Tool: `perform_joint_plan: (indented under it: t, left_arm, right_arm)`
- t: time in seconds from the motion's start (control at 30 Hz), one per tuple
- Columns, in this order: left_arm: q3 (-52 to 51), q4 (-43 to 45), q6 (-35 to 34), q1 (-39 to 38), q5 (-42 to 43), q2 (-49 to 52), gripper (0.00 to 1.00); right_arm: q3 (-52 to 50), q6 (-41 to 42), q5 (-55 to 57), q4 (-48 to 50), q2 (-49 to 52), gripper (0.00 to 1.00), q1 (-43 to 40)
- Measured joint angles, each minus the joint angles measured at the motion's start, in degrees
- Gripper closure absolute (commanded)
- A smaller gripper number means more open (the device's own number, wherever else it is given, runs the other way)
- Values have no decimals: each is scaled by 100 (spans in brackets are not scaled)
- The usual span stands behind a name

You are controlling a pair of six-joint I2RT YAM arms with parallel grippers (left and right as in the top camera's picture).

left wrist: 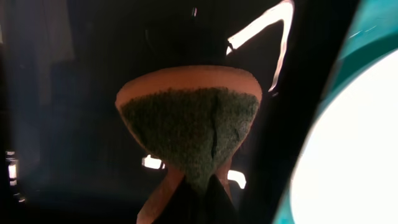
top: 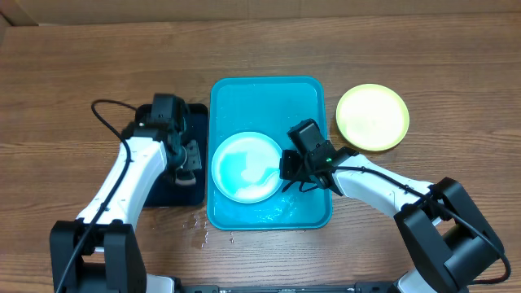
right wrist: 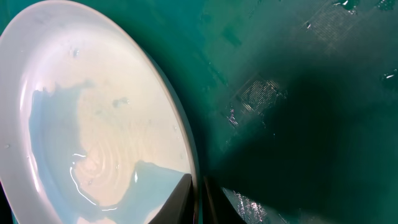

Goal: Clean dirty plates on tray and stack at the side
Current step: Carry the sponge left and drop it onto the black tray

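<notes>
Large turquoise rectangular plastic tray (top: 269,89) sits in the middle of the brown wooden surface (top: 81,65), with its long axis running from the robot's side straight out to the far side. In its left half lies a round shallow light-blue plastic plate (top: 244,167) with a film of water pooled across it.

The right hand (top: 286,172) is down at that plate's right rim. In the right wrist view its fingers (right wrist: 177,205) are nearly together with the rim pinched between them, so it's clamped on the plate. I can't tell whether the plate is lying flat or tipped up off the tray floor.

A round pale yellow-green plastic plate (top: 373,117) lies flat on the surface near the tray's far-right corner, not touching it.

The left hand (top: 189,159) is over a narrow black rectangular tray (top: 175,198) that lies alongside the turquoise tray's left edge, pointing the same way. The left wrist view is dark, but the hand looks squeezed tight on an orange sponge with a green scrub face (left wrist: 189,124) — the sponge is pinched into an hourglass shape. There are a few water drops (top: 199,228) on the wood by the tray's near-left corner.
</notes>
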Motion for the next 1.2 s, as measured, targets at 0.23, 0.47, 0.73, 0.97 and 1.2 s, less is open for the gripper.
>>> perform_joint_plan:
  t: [0.23,0.47,0.73,0.97,1.2]
  left_arm:
    - [-450,518,-39,0,-17,22,64]
    - [-391,142,-42,0,-35,22,49]
    - [874,-1038,-42,0,22,-85,50]
    - [1722,-1464,-48,0,570,-1156,51]
    - [1845,-1530,-153,0,697,-2717,0]
  right_arm:
    - [0,0,0,0,0,92,0]
    - [0,4,2,-2,0,85,-2]
    - [-2,-2,-15,48,0,58,0]
    - [-2,2,179,208,24,64,0]
    - [-2,-4,337,304,94,75,0]
